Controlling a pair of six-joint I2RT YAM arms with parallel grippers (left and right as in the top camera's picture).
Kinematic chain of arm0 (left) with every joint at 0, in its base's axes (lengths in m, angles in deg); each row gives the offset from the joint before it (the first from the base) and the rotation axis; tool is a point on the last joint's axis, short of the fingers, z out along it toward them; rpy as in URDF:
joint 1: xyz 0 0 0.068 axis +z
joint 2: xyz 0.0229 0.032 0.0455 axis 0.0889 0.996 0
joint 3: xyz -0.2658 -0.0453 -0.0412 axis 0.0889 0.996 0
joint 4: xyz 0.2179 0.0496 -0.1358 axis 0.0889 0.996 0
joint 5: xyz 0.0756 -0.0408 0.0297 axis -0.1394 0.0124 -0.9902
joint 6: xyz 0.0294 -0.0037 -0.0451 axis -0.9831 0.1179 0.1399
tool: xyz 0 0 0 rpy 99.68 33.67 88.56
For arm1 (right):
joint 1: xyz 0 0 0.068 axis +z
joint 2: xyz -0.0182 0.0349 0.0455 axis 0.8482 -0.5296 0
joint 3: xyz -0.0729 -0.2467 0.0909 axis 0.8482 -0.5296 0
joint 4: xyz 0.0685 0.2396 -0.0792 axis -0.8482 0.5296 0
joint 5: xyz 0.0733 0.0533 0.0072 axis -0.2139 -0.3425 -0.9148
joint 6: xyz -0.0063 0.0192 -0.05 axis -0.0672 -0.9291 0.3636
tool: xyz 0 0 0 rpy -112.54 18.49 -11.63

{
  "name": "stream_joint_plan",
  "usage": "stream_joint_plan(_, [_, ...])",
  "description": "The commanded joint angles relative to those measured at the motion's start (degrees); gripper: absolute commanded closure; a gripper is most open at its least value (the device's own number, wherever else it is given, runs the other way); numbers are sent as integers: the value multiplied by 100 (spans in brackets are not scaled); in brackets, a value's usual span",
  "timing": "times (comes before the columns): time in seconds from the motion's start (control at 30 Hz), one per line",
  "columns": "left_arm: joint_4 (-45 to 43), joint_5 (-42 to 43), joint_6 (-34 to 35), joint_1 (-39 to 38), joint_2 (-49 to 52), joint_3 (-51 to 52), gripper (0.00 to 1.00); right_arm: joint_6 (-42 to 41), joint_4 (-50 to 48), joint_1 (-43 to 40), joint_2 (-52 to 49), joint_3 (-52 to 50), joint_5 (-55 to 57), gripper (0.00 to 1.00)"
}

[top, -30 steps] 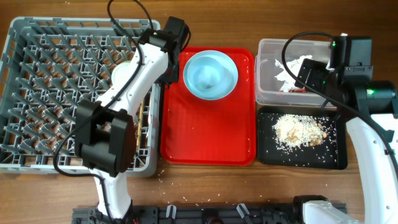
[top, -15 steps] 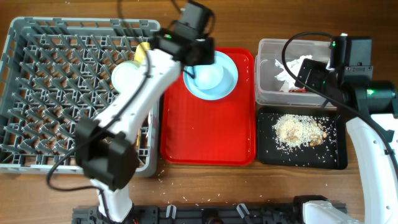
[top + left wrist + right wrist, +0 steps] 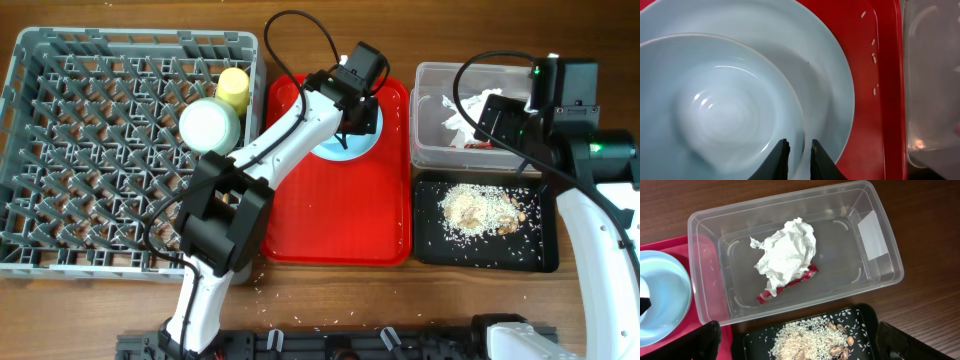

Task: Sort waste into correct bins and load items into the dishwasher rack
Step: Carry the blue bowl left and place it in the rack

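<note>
The pale blue plate (image 3: pixel 338 153) (image 3: pixel 715 100) lies at the back of the flat red tray (image 3: pixel 335 215). My left gripper (image 3: pixel 354 122) (image 3: pixel 798 143) is down on its right side, closing on the bowl that sits on the plate, with a raised edge running between the fingers. The yellow-green cup (image 3: pixel 234 88) and pale green saucer (image 3: pixel 209 125) sit in the grey dishwasher rack (image 3: pixel 130 38). The clear tub (image 3: pixel 436 82) (image 3: pixel 875 227) holds the white napkin (image 3: pixel 787 252) and a red wrapper (image 3: pixel 790 285). Rice and food scraps (image 3: pixel 482 210) (image 3: pixel 812 340) lie in the black tray (image 3: pixel 540 255). My right gripper (image 3: pixel 500 120) (image 3: pixel 815 350) hangs open above the two bins.
The rack fills the left of the table, the red tray the middle, the two bins the right. Stray rice grains (image 3: pixel 262 287) lie on the wood near the front edge. A few grains lie on the red tray beside the plate (image 3: pixel 874 60).
My left arm has swung right from the rack's edge to over the plate, and its jaws have narrowed. The cup and saucer now show in the rack. The right arm has stayed still.
</note>
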Motion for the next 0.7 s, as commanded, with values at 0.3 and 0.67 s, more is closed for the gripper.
stream_joint_plan(0.3, [131, -267, -28, -76, 94, 313, 86, -74, -15, -24, 61, 9, 101, 0])
stream_joint_plan(0.67, [153, -721, -26, -72, 39, 256, 96, -74, -13, -24, 61, 9, 101, 0])
